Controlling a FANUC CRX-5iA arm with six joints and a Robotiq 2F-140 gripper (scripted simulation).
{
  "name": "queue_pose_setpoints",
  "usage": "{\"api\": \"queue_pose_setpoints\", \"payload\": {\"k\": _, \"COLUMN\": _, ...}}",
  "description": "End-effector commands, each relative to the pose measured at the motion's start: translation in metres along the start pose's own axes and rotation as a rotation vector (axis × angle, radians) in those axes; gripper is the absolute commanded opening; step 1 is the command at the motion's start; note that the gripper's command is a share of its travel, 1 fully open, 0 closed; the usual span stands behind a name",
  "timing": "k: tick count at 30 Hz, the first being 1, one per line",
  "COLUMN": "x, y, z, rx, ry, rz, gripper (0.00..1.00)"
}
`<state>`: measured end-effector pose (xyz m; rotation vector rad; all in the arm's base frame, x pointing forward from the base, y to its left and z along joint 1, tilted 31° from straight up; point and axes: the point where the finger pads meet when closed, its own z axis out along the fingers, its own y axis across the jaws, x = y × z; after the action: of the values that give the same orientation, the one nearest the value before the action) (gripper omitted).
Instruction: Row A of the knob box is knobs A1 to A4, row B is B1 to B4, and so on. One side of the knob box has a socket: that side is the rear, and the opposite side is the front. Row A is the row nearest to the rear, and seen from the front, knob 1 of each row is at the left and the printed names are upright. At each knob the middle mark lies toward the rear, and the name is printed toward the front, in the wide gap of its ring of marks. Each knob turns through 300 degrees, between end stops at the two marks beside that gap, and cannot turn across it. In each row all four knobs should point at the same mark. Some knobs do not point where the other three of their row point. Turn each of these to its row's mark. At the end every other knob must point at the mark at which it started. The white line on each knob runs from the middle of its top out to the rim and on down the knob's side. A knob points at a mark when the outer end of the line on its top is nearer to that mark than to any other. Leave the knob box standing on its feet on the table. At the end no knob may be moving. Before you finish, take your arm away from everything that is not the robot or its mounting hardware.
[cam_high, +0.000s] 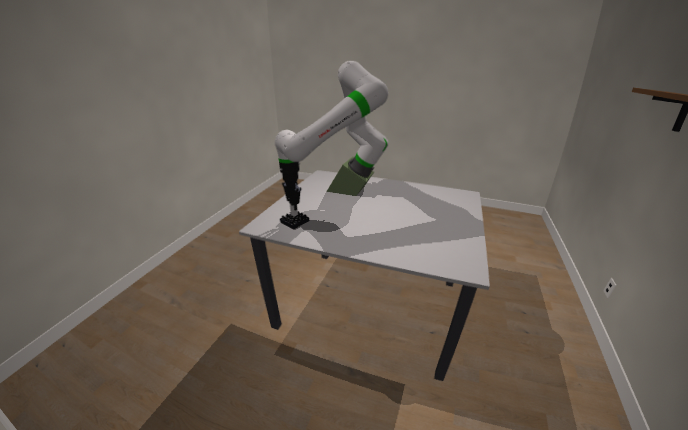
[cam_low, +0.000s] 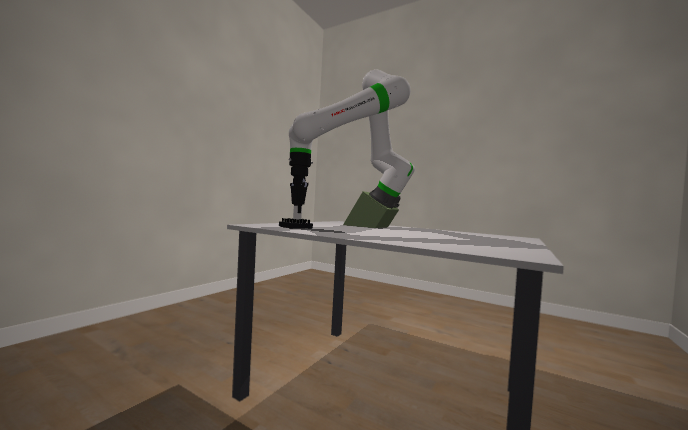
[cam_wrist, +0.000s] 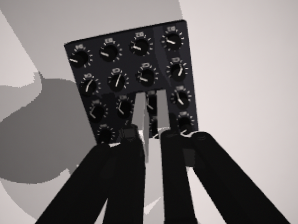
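The black knob box (cam_high: 294, 220) (cam_low: 295, 223) (cam_wrist: 131, 61) stands flat on the table's left part. In the wrist view row D is at the top and column 1 at the right. My gripper (cam_high: 294, 215) (cam_low: 297, 219) (cam_wrist: 152, 104) points down, shut on knob B2 (cam_wrist: 152, 104), which shows between the fingertips. The row D lines point about alike, to the image's left. Knob C2 (cam_wrist: 146, 77) has its line toward the left, while knob C1 (cam_wrist: 178, 71), knob C3 (cam_wrist: 117, 81) and knob C4 (cam_wrist: 89, 86) have steeper lines. The fingers partly hide row A; B2's exact pointing is unclear.
The white table (cam_high: 431, 263) (cam_low: 456, 251) carries the arm's green base block (cam_high: 347, 181) (cam_low: 370, 210) behind the box. The box is near the table's left front corner. Neighbouring knobs stand close around the fingertips. Arm shadows cross the table.
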<state>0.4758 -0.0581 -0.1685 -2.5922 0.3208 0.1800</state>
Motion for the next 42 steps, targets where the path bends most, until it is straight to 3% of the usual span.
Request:
{"api": "queue_pose_setpoints", "payload": {"k": 1, "x": 0.0002, "y": 0.0001, "z": -0.0002, "rx": -0.004, "ry": -0.001, "rz": 0.114, "gripper": 0.05}}
{"api": "queue_pose_setpoints", "payload": {"k": 21, "x": 0.0002, "y": 0.0001, "z": -0.0002, "rx": -0.004, "ry": -0.001, "rz": 0.180, "gripper": 0.05}}
{"api": "queue_pose_setpoints", "payload": {"k": 22, "x": 0.0002, "y": 0.0001, "z": -0.0002, "rx": -0.004, "ry": -0.001, "rz": 0.180, "gripper": 0.12}}
{"api": "queue_pose_setpoints", "payload": {"k": 42, "x": 0.0002, "y": 0.0001, "z": -0.0002, "rx": -0.004, "ry": -0.001, "rz": 0.180, "gripper": 0.12}}
